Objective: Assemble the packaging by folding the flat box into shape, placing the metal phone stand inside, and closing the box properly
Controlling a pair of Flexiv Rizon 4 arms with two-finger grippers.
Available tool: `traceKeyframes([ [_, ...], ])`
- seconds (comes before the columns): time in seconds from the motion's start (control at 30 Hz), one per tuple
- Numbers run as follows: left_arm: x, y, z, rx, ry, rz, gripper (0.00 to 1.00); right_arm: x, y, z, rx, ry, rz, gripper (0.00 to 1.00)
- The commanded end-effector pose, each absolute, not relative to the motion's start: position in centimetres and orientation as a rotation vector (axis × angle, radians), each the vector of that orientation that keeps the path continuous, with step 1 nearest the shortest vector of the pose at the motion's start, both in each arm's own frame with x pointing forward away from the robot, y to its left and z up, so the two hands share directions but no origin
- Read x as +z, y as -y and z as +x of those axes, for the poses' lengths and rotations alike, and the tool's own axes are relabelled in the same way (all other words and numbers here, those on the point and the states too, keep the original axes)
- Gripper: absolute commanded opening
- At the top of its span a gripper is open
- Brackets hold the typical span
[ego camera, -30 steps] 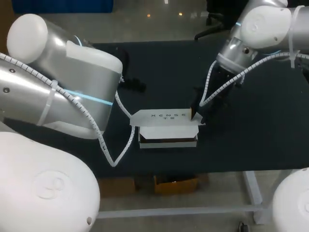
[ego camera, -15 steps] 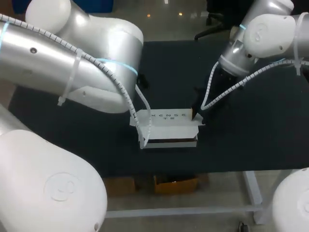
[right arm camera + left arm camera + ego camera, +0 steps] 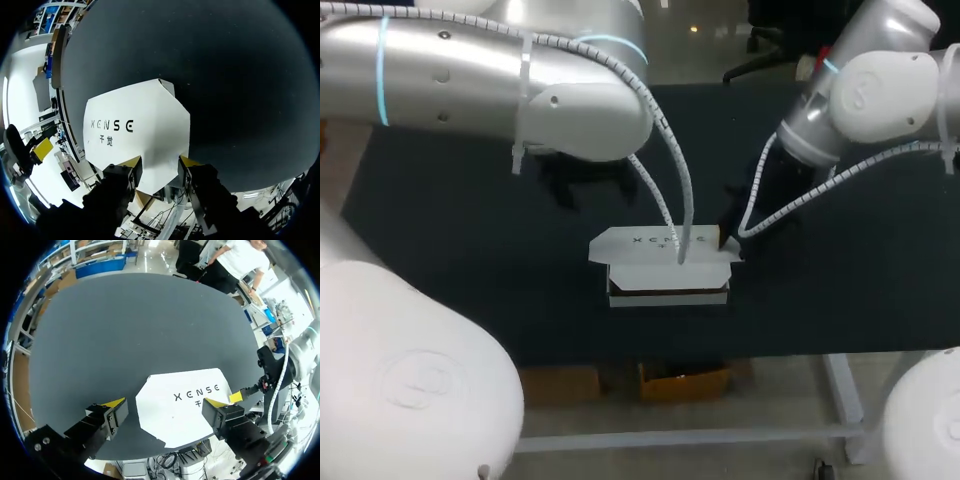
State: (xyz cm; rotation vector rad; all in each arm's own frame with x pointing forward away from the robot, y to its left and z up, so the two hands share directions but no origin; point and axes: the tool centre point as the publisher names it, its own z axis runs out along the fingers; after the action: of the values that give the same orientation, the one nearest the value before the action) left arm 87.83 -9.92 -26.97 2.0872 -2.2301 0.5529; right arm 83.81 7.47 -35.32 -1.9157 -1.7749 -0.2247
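White card box (image 3: pixel 667 284), sitting mid-bench (image 3: pixel 470 250) w/ lid (image 3: pixel 650 241) unclosed, is prob. handling light and crease-prone, so grip at flap edges; L hand (image 3: pixel 165 403) is hovering spread wide astride lid, R hand (image 3: pixel 160 161) at lid's end, grip unclear.

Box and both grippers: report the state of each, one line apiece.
box, folded into shape on the table, not closed.
lid flap, open, laid back away from the box's body.
left gripper, open wide, over the lid flap.
right gripper, open, at the box's right end, with a corner of the lid flap showing between its fingers.
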Motion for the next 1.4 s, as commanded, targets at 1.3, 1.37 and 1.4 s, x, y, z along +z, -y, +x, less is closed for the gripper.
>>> traceKeyframes([
  [1.3, -29.2, 10.2, 85.2, 0.032, 1.924, 1.878, 0.59, -35.9, -7.2, 83.5, -0.323, 1.801, -1.972, 0.44],
  [1.37, -29.5, 10.2, 85.3, 0.037, 1.926, 1.869, 0.56, -35.9, -7.2, 83.5, -0.327, 1.801, -1.974, 0.44],
  [1.4, -29.6, 10.2, 85.3, 0.04, 1.925, 1.872, 0.57, -35.9, -7.2, 83.5, -0.33, 1.802, -1.975, 0.44],
])
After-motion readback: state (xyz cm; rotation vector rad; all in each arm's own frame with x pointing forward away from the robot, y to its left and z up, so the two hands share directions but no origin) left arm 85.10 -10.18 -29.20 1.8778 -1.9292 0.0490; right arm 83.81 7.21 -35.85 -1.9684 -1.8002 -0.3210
